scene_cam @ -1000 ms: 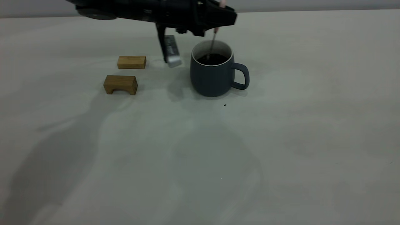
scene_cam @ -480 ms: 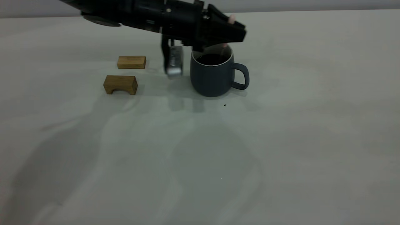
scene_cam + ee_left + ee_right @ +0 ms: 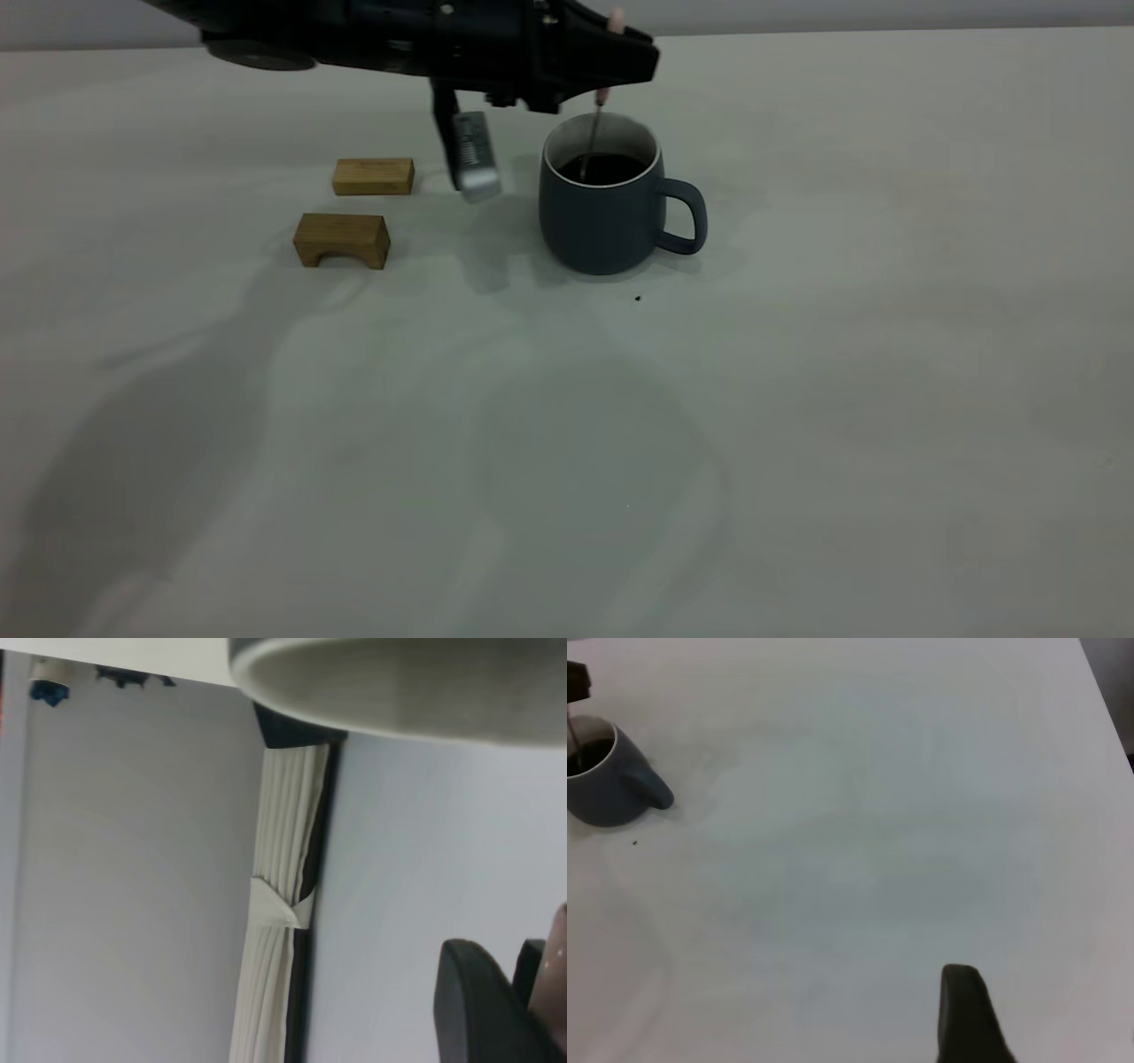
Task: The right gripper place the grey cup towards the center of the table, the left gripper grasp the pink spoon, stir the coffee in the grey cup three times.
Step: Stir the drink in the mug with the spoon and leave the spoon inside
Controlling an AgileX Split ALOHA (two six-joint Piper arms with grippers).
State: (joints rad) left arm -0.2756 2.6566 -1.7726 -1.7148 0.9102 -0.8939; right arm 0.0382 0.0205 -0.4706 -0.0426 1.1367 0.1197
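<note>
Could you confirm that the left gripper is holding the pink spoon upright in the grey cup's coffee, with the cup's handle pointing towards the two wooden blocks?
Not quite. The loop handle of the dark slate-grey ceramic cup points away from the two brown wooden blocks, as the exterior view shows. The rest holds: the black left gripper holds the slim pink-handled spoon roughly upright in the dark coffee.

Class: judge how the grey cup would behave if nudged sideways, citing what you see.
The grey cup looks squat and broad-based, so it would probably slide, not tip. It looks ceramic: likely heavy and breakable. The coffee sits well below the rim, so it would probably slosh without spilling.
</note>
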